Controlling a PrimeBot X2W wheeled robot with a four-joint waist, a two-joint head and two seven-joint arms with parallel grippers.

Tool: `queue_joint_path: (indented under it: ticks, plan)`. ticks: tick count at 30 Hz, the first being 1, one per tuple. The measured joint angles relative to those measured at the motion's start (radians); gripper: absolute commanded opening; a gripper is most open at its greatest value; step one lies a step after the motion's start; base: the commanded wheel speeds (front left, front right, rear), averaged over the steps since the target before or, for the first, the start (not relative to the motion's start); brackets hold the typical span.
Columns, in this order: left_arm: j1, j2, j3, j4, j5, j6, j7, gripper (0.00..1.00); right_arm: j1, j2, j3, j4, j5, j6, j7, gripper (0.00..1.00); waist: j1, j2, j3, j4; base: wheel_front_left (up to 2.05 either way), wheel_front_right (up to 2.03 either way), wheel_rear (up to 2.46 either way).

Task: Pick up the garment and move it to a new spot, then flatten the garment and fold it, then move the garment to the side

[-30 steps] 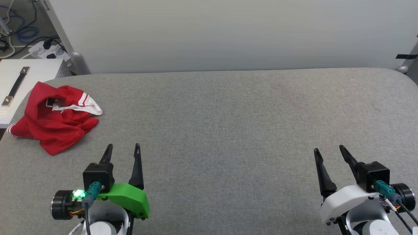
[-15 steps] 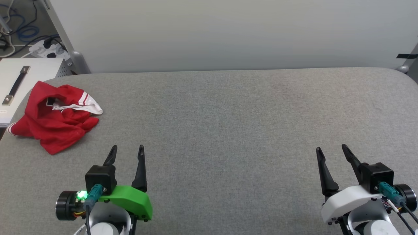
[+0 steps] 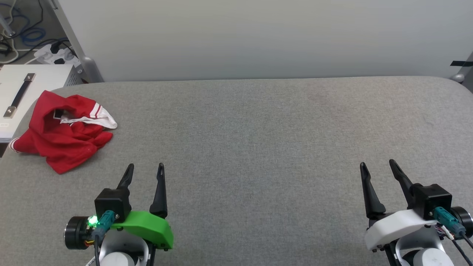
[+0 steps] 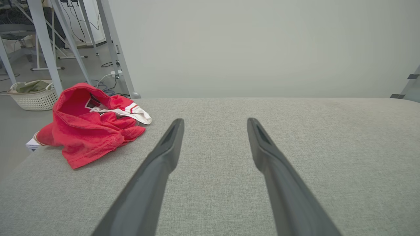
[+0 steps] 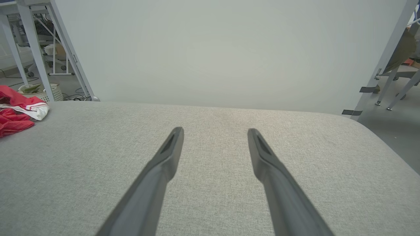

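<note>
Left gripper (image 3: 145, 166) and right gripper (image 3: 377, 163) gape empty — the garment (image 3: 61, 136) (crumpled) lies near a white cabinet (image 3: 44, 79).

A grey fabric table (image 3: 258, 129) spans the head view, with a pale wall (image 3: 258, 37) behind it at twelve o'clock. At ten o'clock stands a white box (image 3: 48, 74) with a strap handle (image 3: 19, 95). At eleven lie a power strip (image 3: 55, 55) and blue cables (image 3: 31, 37). In the left wrist view, a white basket (image 4: 34, 98) sits at nine o'clock.

- Head: from above, angled down over grey woven-fabric tabletop (image 3: 258, 129).
- Wrists: low, level, facing pale wall (image 4: 262, 49) — both sharing crumpled red-and-white T-shirt (image 4: 88, 137).
</note>
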Motion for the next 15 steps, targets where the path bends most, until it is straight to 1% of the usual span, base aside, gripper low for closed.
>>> queue_joint_path:
  ticks: [15]
  plan:
    - [0.001,0.000,-0.007,0.005,-0.029,-0.016,-0.028,1.00,0.005,0.000,-0.001,-0.005,0.026,0.000,-0.034,1.00,0.0000,0.0000,0.006,0.006,0.00,0.00,0.00]
